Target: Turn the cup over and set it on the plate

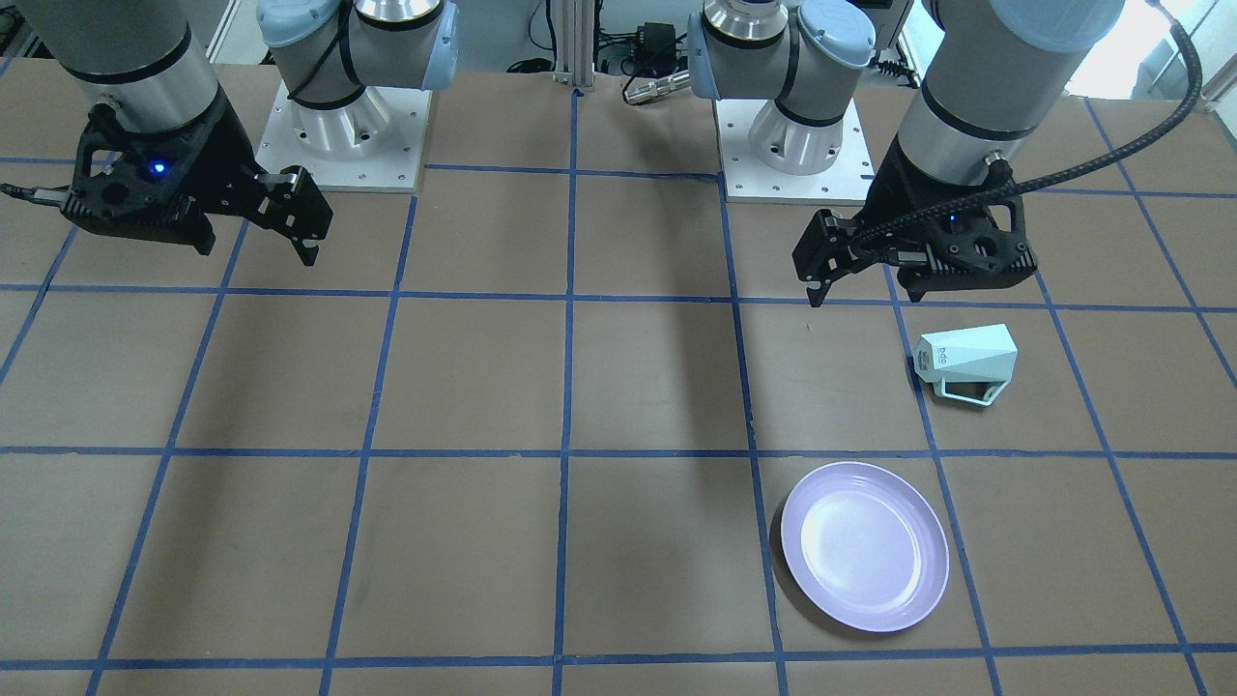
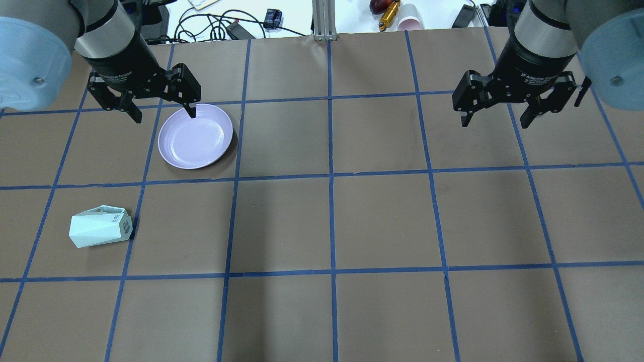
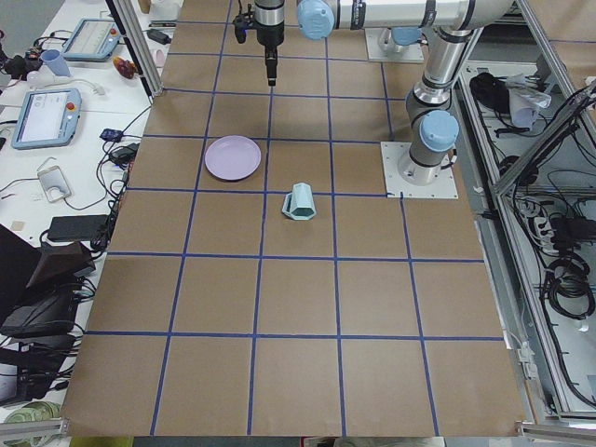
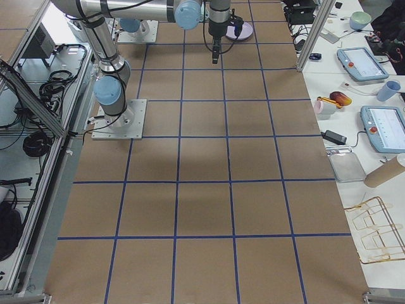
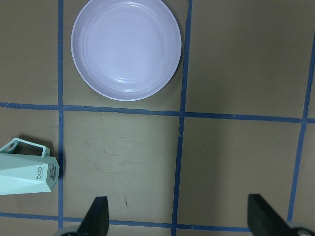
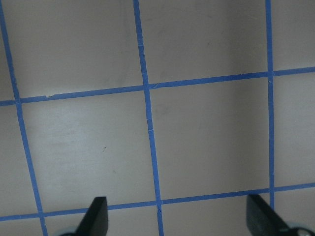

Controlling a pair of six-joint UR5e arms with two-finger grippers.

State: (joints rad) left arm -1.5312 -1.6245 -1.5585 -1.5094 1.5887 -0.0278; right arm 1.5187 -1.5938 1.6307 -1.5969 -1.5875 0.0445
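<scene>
The cup (image 2: pixel 100 227) is a pale mint-green faceted mug. It lies on its side on the table, base with the dark label toward the middle, handle toward the far edge. It also shows in the front view (image 1: pixel 966 360) and the left wrist view (image 5: pixel 24 171). The lavender plate (image 2: pixel 195 137) lies flat and bare one square beyond it, also in the front view (image 1: pixel 863 544) and the left wrist view (image 5: pixel 126 49). My left gripper (image 2: pixel 164 115) is open and empty, held high above the table near the plate. My right gripper (image 2: pixel 495 123) is open and empty, high over the table's other half.
The brown table carries a grid of blue tape lines (image 2: pixel 330 176). The two arm bases (image 1: pixel 343 126) (image 1: pixel 797 135) stand at the robot's edge. Cables and a pink cup (image 2: pixel 410 22) lie beyond the far edge.
</scene>
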